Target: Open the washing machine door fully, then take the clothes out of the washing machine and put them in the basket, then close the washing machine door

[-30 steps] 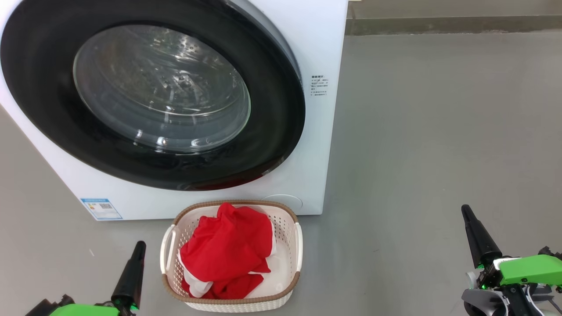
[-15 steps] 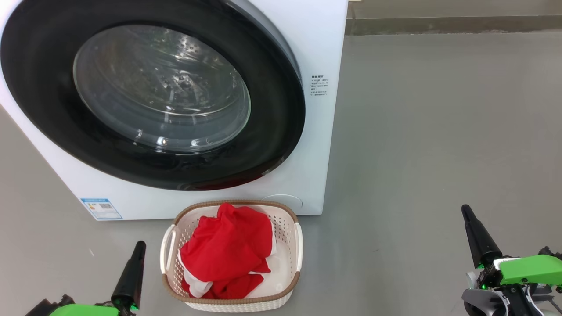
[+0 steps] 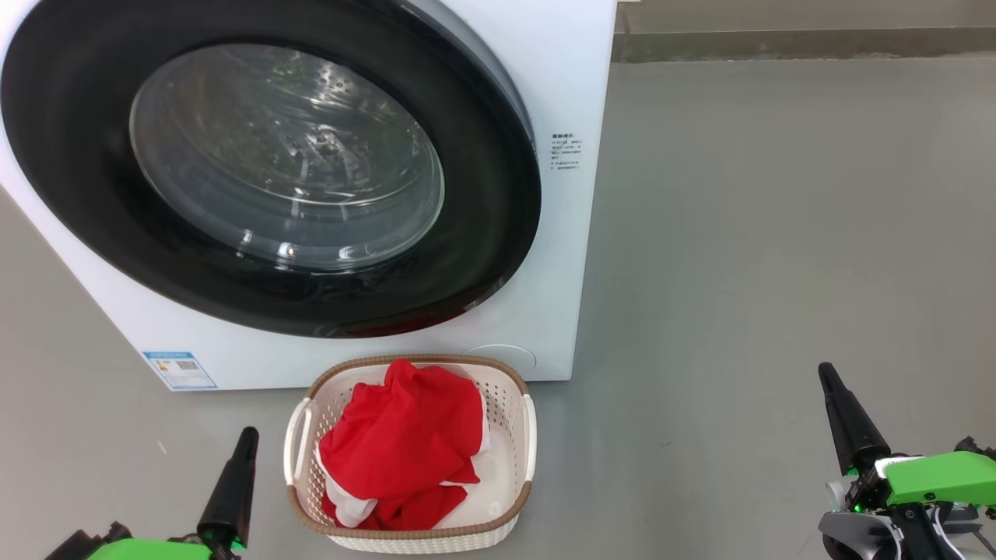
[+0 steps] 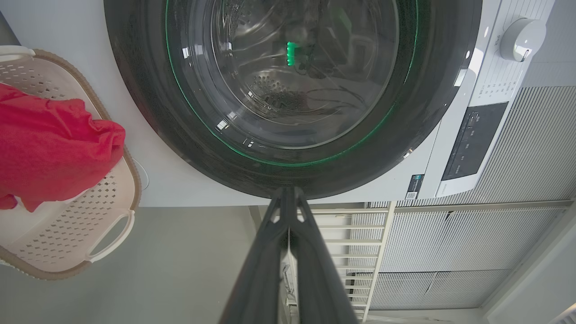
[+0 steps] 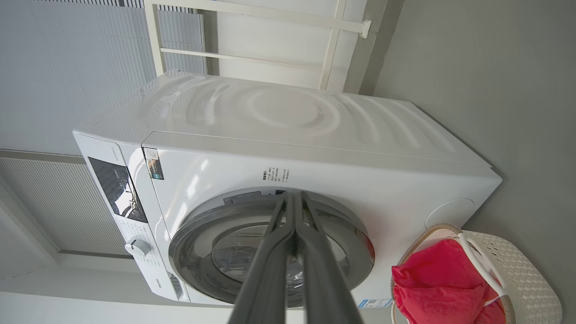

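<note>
- The washing machine (image 3: 580, 257) is a boxy white front-loader on a smooth grey floor (image 3: 778, 233), with a small blue label sticker (image 3: 179, 370) low on its front.
- The washing machine door (image 3: 490, 233) lies shut against that front. It is a wide glossy black ring around a bulging clear glass bowl (image 3: 288, 155), and the perforated steel drum (image 4: 274, 94) shows through the glass.
- The basket (image 3: 412, 535) stands on the floor just in front of the machine, below the door. It is cream perforated plastic, a rounded rectangle with a brown woven-look rim and a looped handle on each side.
- The clothes (image 3: 405, 443) lie bunched inside the basket, soft bright red cloth with white parts along the lower edge.
- The left hand (image 3: 247, 437) hovers low, just left of the basket. The right hand (image 3: 825, 373) is well apart to the right, over bare floor. From the head, each reads as one dark tapering cone.
- The left wrist view shows that hand's fingers (image 4: 267, 252) meeting at the tips, closed on nothing. It adds a round white knob (image 4: 522, 39) and a dark control panel (image 4: 472, 139) beside the door.
- The right wrist view shows its own fingers (image 5: 272, 261) pressed together, likewise empty. It adds the machine's glossy side panel (image 5: 288, 112), with ripple shapes pressed into it.
</note>
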Robot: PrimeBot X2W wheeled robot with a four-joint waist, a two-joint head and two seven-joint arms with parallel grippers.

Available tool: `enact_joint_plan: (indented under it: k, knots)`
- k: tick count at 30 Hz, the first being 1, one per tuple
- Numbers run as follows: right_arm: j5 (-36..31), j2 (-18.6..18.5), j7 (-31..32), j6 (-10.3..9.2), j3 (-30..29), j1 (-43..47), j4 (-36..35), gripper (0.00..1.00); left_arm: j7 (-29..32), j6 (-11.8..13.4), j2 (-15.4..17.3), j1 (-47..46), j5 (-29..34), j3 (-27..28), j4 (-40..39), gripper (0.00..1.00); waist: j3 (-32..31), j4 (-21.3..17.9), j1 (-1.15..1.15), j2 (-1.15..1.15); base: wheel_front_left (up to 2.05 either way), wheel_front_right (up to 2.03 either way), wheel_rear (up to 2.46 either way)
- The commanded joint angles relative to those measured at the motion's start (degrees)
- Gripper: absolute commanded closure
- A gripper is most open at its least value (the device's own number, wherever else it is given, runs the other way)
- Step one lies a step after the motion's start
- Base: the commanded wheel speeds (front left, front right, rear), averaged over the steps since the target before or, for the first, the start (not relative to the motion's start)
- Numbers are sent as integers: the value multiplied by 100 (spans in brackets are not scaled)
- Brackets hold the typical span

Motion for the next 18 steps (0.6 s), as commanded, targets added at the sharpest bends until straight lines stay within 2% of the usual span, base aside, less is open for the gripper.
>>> enact_joint_plan:
  k: [1, 18]
  knots:
    - [-8, -60, 31, 3, 92, -247, -164, 100, 19, -40, 62, -223, -41, 202, -126, 100, 0, 0, 0, 0, 0, 0, 0]
    - [-11, -57, 35, 3, 87, -248, -164, 100, 19, -40, 62, -223, -42, 202, -126, 100, 0, 0, 0, 0, 0, 0, 0]
